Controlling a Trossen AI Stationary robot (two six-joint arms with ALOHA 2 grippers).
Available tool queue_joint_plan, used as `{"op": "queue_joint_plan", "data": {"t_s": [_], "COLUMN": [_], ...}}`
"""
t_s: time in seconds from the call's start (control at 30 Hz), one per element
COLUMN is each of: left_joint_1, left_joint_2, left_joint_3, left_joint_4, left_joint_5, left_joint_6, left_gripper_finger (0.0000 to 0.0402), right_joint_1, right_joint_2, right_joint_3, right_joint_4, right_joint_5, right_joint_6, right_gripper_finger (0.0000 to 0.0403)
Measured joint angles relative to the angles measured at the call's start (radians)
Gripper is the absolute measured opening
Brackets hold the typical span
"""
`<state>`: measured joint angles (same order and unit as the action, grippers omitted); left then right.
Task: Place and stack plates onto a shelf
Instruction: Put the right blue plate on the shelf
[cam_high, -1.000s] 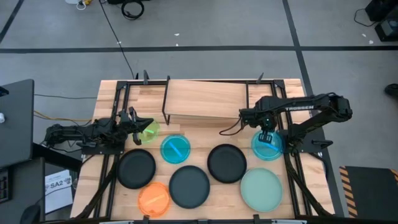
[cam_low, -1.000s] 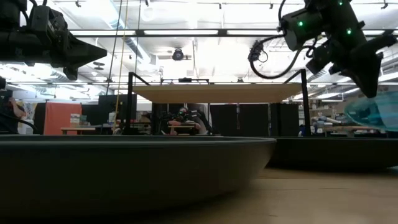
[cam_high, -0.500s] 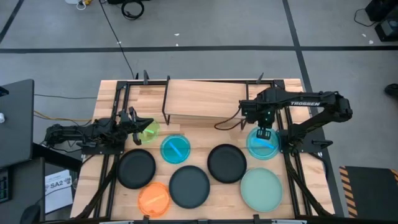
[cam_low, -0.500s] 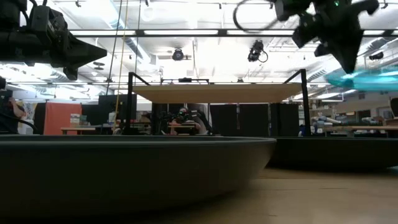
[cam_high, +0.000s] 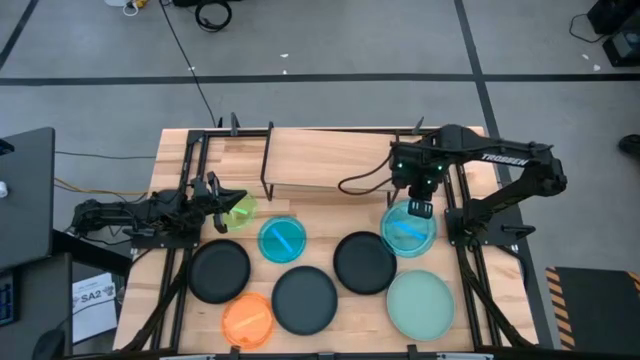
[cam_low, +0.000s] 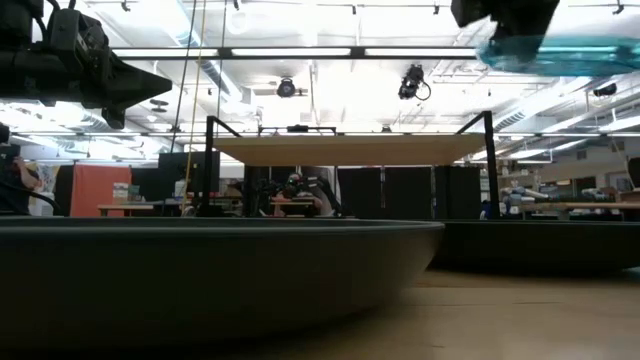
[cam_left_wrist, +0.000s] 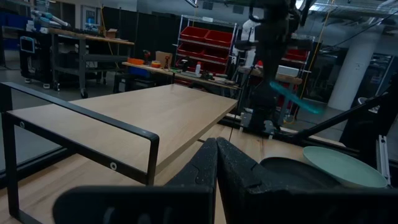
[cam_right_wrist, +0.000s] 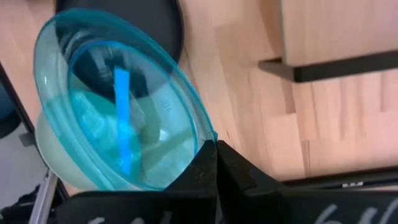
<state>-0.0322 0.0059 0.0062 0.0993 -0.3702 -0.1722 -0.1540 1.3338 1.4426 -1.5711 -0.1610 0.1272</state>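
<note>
1. The right gripper (cam_high: 421, 208) pinches the rim of a translucent blue plate (cam_high: 408, 228), lifted clear of the table, just off the shelf (cam_high: 330, 160) at its right front corner; the shelf top lies behind and to the left of it.
2. The right arm is plainly the nearer one.
3. The left gripper (cam_high: 222, 195) waits over the lime green plate (cam_high: 240, 211), fingers pressed together and empty.
4. The held plate is thin, glossy, shallow-lipped; the shelf is a flat pale plank on thin black legs.
</note>
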Motion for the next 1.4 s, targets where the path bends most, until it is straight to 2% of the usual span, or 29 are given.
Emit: {"op": "queue_joint_plan", "data": {"t_s": [0.3,0.7,1.1,1.4], "left_joint_1": [0.000,0.000,0.000,0.000], "left_joint_2": [0.000,0.000,0.000,0.000], "left_joint_3": [0.000,0.000,0.000,0.000], "left_joint_4": [0.000,0.000,0.000,0.000], "left_joint_5": [0.000,0.000,0.000,0.000], "left_joint_6": [0.000,0.000,0.000,0.000], "left_gripper_finger": [0.0011,0.0011,0.0011,0.0011], "right_joint_1": [-0.057,-0.239,-0.461,-0.574], "right_joint_2": [0.008,0.069,0.160,0.193], "right_joint_3": [0.066,0.066,0.066,0.065], "right_joint_4": [0.118,0.383,0.404,0.414], "right_joint_5": [0.017,0.010,-0.022,-0.048], "right_joint_6": [0.011,0.004,-0.037,-0.081], "right_gripper_finger": [0.0003,0.0003,0.0004,0.0005]}}
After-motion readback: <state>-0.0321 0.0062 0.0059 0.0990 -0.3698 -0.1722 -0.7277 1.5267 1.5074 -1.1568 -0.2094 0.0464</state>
